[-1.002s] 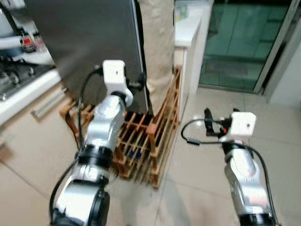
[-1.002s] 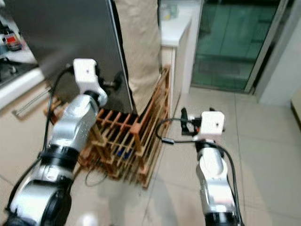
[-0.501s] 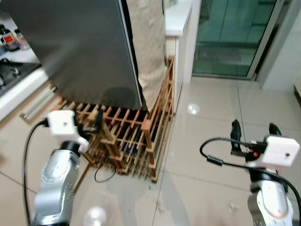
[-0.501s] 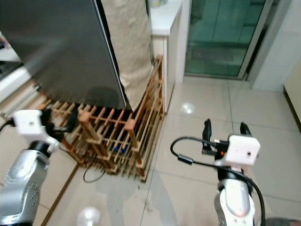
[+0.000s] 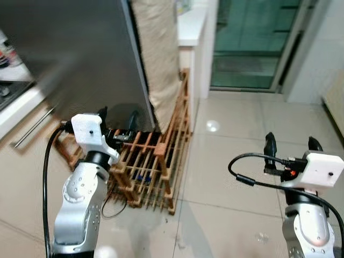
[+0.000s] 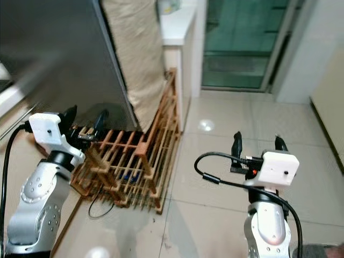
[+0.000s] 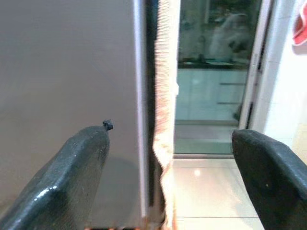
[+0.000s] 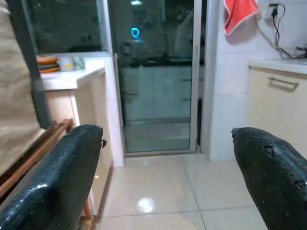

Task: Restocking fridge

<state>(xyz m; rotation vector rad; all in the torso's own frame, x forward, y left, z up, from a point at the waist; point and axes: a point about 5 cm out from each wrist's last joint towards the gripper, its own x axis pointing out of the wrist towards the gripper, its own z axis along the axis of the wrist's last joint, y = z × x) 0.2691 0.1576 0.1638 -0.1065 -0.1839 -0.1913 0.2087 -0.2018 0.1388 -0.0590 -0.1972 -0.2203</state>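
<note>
Grey fridge door (image 5: 80,59) stands at left, beige cloth (image 5: 158,48) hanging along its edge. Left gripper (image 5: 117,117) is raised before the door's lower corner, fingers spread wide, holding nothing. Wooden rack (image 5: 156,161) sits on the tiled floor (image 5: 231,161) below. Right gripper (image 5: 291,145) hovers over the tiles, spread wide, empty.

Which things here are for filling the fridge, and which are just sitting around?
For the job:
fridge door
left gripper, open, near the door's edge
right gripper, open, over the floor

Just sitting around:
wooden rack
beige cloth
glass door
red towel
</note>
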